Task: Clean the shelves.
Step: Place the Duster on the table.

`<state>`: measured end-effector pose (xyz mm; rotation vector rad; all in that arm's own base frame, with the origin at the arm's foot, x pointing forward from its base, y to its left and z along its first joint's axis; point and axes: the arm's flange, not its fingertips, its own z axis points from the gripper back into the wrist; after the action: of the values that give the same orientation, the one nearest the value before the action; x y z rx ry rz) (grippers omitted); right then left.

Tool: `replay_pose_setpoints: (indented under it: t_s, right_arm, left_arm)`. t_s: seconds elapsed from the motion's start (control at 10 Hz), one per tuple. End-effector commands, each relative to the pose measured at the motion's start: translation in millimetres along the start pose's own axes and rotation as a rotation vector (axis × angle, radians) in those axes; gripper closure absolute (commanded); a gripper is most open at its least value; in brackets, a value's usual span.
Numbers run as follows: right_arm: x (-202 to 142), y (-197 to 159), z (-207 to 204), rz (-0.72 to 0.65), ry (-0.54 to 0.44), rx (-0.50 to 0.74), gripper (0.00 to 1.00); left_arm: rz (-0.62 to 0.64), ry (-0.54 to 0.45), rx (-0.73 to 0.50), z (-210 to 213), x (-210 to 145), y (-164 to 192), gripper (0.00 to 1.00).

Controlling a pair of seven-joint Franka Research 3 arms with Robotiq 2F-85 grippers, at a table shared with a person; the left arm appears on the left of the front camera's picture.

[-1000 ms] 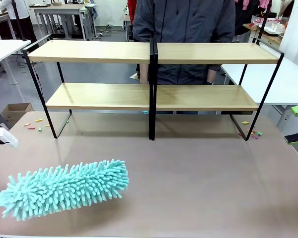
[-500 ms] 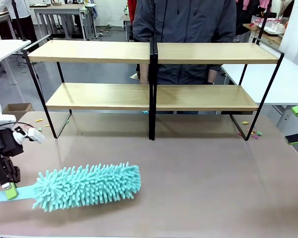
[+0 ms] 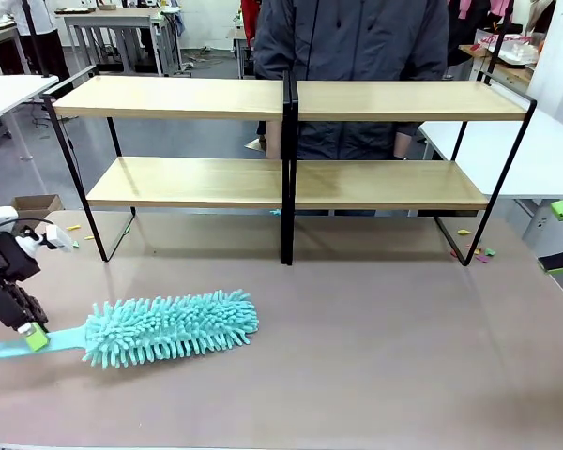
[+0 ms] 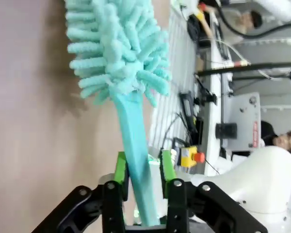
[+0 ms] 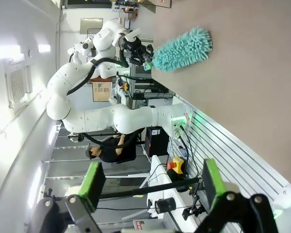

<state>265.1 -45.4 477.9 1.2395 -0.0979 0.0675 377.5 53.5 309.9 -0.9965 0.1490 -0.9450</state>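
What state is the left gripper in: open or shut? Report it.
Open: in the left wrist view the left gripper's green pads straddle the duster handle with gaps.

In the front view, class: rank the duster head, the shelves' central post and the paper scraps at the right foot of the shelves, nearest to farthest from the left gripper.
1. Duster head: beside the left gripper, along the handle.
2. Central post: mid-table, farther back.
3. Paper scraps: far right, by the foot of the shelves.
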Motion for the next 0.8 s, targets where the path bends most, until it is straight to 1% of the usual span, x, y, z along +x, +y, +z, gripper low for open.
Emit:
replay_pose_setpoints:
  t_s: [0.0, 0.1, 0.2, 0.3, 0.4, 0.5, 0.6, 0.7]
  right_arm:
    - [1.7, 3.1, -0.3, 0.014, -0.009, 0.021, 0.0]
    - [1.7, 3.1, -0.3, 0.014, -0.009, 0.021, 0.0]
    - [0.0, 0.0, -0.1, 0.0, 0.0, 0.0, 0.0]
    - [-0.6, 1.2, 1.3, 0.024, 0.008, 0.036, 0.0]
    - [-0.7, 0.9, 0.6, 0.022, 0.009, 0.04, 0.0]
    - [-1.0, 3.1, -0.7, 0.032, 0.02, 0.052, 0.0]
    - [-2.3, 4.9, -0.8, 0.024, 0.013, 0.051, 0.0]
    - [-4.9, 8.0, 4.6, 0.023, -0.002, 0.086, 0.0]
  left_arm:
    - [0.015, -0.161, 0.123, 18.1, -8.0, -8.2, 0.27]
    - [0.021, -0.288, 0.183, 41.8, -22.2, -16.6, 0.0]
    - [0.02, -0.476, 0.247, 68.2, -40.1, -30.7, 0.0]
    - [-0.016, -0.709, 0.361, 94.9, -58.3, -48.3, 0.0]
    - [-0.077, -0.891, 0.433, 105.9, -69.5, -63.7, 0.0]
    - [-0.16, -0.969, 0.36, 107.5, -73.3, -74.3, 0.0]
    - [-0.205, -0.943, 0.111, 99.9, -72.7, -82.2, 0.0]
    - [-0.188, -0.951, -0.046, 92.1, -72.4, -88.0, 0.0]
